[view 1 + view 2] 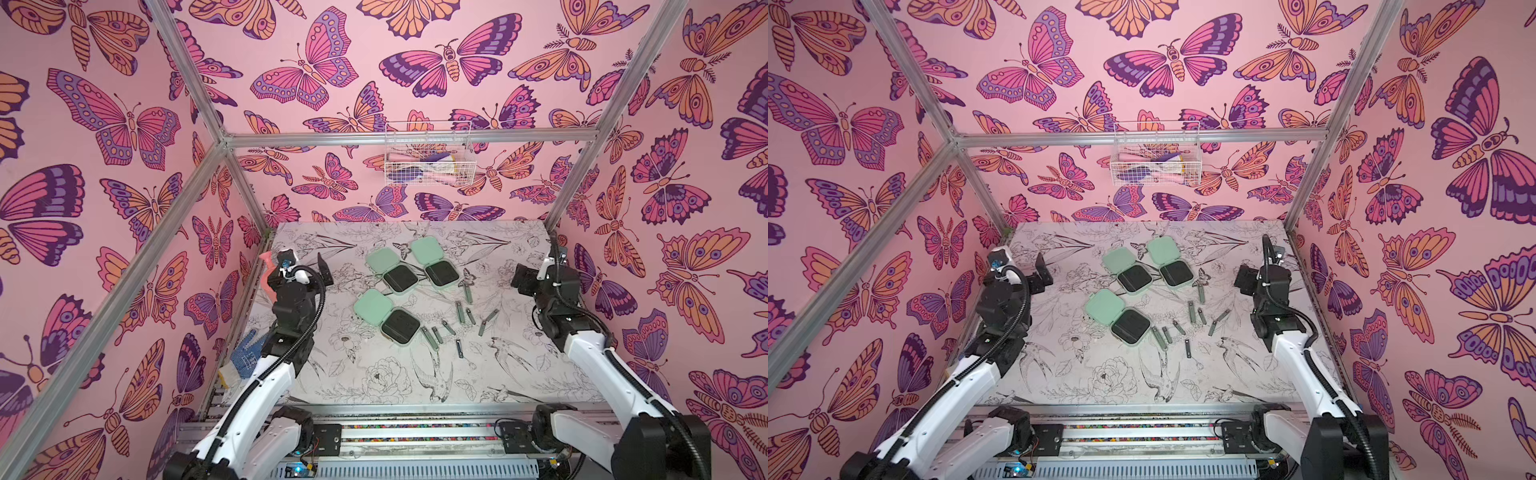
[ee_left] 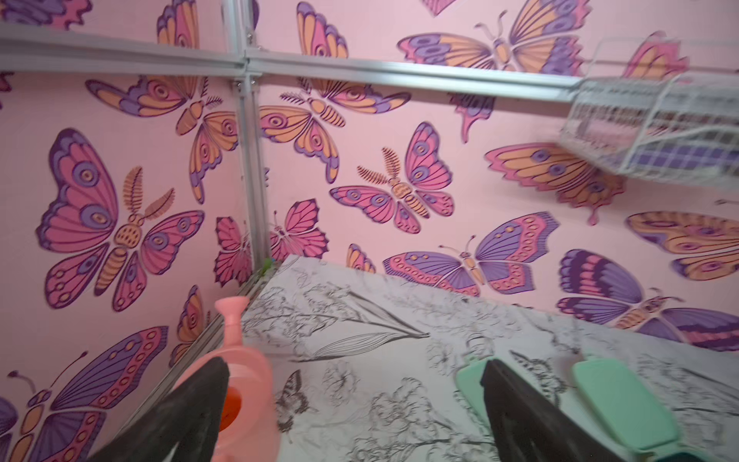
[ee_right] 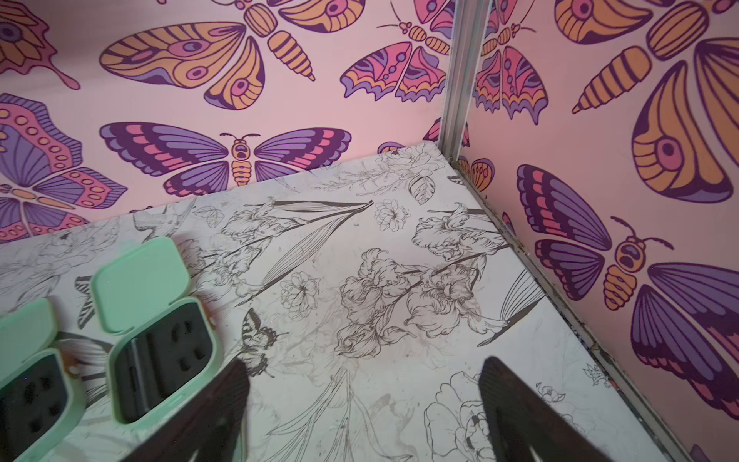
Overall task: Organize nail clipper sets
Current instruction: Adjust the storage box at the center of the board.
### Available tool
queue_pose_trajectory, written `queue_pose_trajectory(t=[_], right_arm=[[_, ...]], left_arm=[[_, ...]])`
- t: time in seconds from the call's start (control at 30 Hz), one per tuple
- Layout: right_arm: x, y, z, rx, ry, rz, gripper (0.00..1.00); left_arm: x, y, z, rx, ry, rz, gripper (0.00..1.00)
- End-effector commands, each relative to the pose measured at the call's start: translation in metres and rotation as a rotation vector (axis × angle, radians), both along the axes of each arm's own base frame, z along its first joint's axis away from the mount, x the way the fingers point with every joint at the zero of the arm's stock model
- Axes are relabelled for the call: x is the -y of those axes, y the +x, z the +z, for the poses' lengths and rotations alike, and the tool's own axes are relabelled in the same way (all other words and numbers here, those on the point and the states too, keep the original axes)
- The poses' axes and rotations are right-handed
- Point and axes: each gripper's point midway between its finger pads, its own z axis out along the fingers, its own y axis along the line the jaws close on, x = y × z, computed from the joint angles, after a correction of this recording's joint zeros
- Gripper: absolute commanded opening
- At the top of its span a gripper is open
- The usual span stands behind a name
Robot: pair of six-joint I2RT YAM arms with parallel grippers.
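Barely started, I'd judge. Three mint-green cases sit mid-tabletop [image 1: 374, 374] with lids flipped open: far-left case [image 1: 401, 277], far-right case [image 1: 441, 273] and near case [image 1: 401, 326]. Their black inserts look empty. The grey clippers and tools [image 1: 459, 311] are all loose on the tabletop, scattered right of the near case and nearer than the far-right one. The left hand [image 1: 325, 271] at the left is spread wide and holds nothing. The right hand [image 1: 519, 276] at the right is also wide and empty, apart from the tools. To do: every tool into a case, probably lids shut.
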Motion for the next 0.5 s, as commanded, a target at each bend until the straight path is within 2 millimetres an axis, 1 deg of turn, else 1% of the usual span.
queue_pose_trajectory(t=[0.0,0.03,0.1,0.2,0.27,0.33,0.4,0.43,0.47], right_arm=[[-0.017,-0.037,-0.038,-0.288,0.069,0.045,0.91],[-0.021,-0.044,-0.038,-0.334,0.072,0.057,0.91],[-0.025,-0.057,-0.039,-0.419,0.075,0.078,0.89],[-0.039,-0.074,-0.036,-0.511,0.077,0.141,0.84],[-0.055,-0.082,-0.035,-0.541,0.095,0.199,0.83],[-0.074,-0.090,-0.038,-0.569,0.108,0.268,0.83],[-0.097,-0.098,-0.047,-0.603,0.082,0.347,0.83],[-0.107,-0.101,-0.051,-0.619,0.068,0.377,0.83],[-0.119,-0.102,-0.056,-0.636,0.057,0.405,0.82]], left_arm=[[0.016,-0.014,-0.043,-0.290,0.020,-0.010,1.00],[0.027,-0.018,-0.045,-0.346,0.019,-0.039,0.99],[0.042,-0.031,-0.053,-0.471,0.016,-0.067,0.95],[0.058,-0.060,-0.069,-0.651,-0.023,-0.116,0.89],[0.070,-0.081,-0.084,-0.754,-0.111,-0.185,0.84],[0.085,-0.105,-0.104,-0.854,-0.213,-0.269,0.81],[0.101,-0.129,-0.128,-0.962,-0.322,-0.341,0.80],[0.105,-0.139,-0.140,-1.008,-0.361,-0.350,0.80],[0.109,-0.148,-0.154,-1.063,-0.402,-0.349,0.82]])
